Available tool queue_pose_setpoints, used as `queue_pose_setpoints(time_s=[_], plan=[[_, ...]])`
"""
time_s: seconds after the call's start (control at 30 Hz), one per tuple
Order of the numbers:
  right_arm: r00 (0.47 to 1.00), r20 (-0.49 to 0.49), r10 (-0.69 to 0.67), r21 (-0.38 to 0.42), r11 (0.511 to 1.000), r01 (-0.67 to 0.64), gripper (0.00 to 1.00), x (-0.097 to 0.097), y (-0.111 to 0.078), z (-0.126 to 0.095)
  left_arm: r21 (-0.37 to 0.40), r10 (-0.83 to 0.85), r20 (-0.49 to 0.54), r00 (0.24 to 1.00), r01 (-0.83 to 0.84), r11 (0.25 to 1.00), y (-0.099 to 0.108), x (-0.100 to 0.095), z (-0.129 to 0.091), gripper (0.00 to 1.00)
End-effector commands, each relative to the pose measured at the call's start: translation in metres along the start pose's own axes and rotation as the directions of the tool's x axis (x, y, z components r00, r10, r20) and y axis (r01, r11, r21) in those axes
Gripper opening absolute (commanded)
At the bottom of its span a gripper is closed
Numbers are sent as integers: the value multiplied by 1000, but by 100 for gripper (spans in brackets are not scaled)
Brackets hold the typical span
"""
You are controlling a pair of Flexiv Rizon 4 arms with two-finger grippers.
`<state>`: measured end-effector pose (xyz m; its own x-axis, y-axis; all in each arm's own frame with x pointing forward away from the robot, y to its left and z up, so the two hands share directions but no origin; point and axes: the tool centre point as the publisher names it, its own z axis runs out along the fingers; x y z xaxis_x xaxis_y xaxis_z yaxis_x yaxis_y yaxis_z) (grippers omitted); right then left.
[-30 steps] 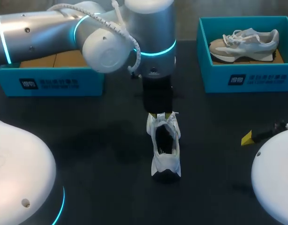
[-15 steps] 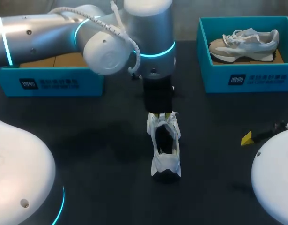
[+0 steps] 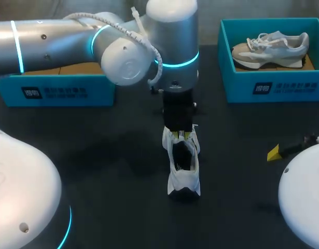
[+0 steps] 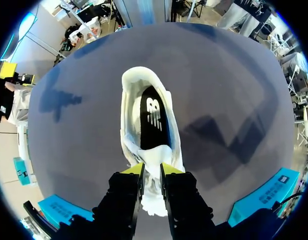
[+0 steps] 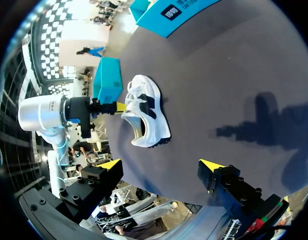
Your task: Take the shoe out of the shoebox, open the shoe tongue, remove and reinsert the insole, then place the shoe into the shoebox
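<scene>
Standing sole-down on the table (image 3: pixel 97 155), the shoe (image 3: pixel 183 166) is judged light, with a soft upper and a stiffer sole. The tongue (image 4: pixel 152 159) is the fit hold for opening. The left gripper (image 4: pixel 151 170), above the lace end, is pinched on that tongue. The right gripper (image 5: pixel 161 164) is spread, well apart from the shoe

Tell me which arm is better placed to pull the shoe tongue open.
Left. The left gripper has its fingers pinched on the shoe tongue of the white sneaker at mid-table. The right gripper hangs open off to the side, well clear of the sneaker.
</scene>
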<state>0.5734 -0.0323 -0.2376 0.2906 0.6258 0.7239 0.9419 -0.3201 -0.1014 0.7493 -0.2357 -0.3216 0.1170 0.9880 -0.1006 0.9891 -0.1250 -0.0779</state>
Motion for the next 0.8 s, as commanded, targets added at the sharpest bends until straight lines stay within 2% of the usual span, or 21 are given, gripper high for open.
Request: queue_pose_setpoints(time_s=[0.03,0.43,0.67,0.8], plan=[[1000,4,2,-9,1000,-2,100,1,-7,-3,7,8,-1,1000,-8,1000,-7,3,9,20],[1000,4,2,-9,1000,-2,100,1,-7,-3,48,8,-26,1000,-7,999,-21,13,24,20],[1000,4,2,-9,1000,-2,100,1,-7,-3,8,22,9,1000,-22,1000,-17,1,5,19],[1000,4,2,-9,1000,-2,100,1,-7,-3,3,32,4,999,-32,999,-16,-6,8,19]])
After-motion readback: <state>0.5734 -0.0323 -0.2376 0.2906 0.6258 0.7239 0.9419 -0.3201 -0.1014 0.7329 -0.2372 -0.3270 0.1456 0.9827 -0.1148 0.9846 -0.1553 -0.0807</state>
